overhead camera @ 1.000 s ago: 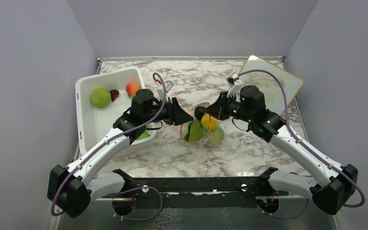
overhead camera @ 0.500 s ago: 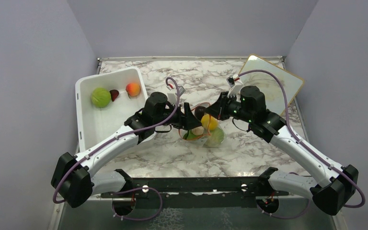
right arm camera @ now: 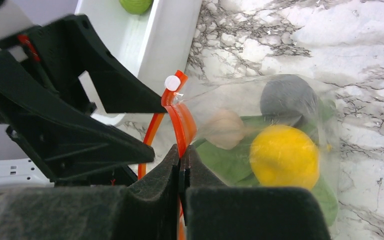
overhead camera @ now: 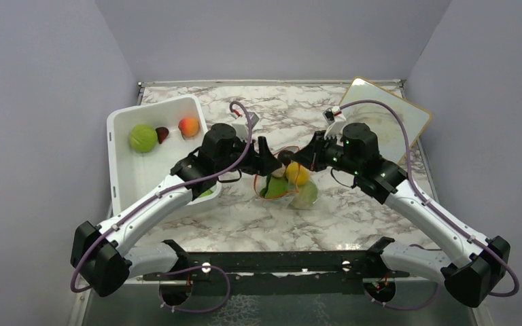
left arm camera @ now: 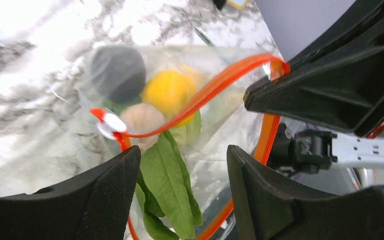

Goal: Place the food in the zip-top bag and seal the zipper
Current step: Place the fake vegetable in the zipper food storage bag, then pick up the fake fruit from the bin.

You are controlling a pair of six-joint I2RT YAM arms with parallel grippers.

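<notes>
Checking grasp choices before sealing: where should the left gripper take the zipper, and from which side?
Probably the end by the white tab, from the left: there the zipper joins its two lips in one thin ridge that the open left gripper could straddle, while the right gripper pinches it further along.

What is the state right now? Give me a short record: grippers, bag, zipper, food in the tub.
left gripper: open, at the bag mouth, holding nothing
right gripper: shut on the zipper
bag: mouth open, unsealed
in bag: yellow fruit, dark ball, beige piece, green leaf
in tub: green ball, dark red piece, peach
</notes>
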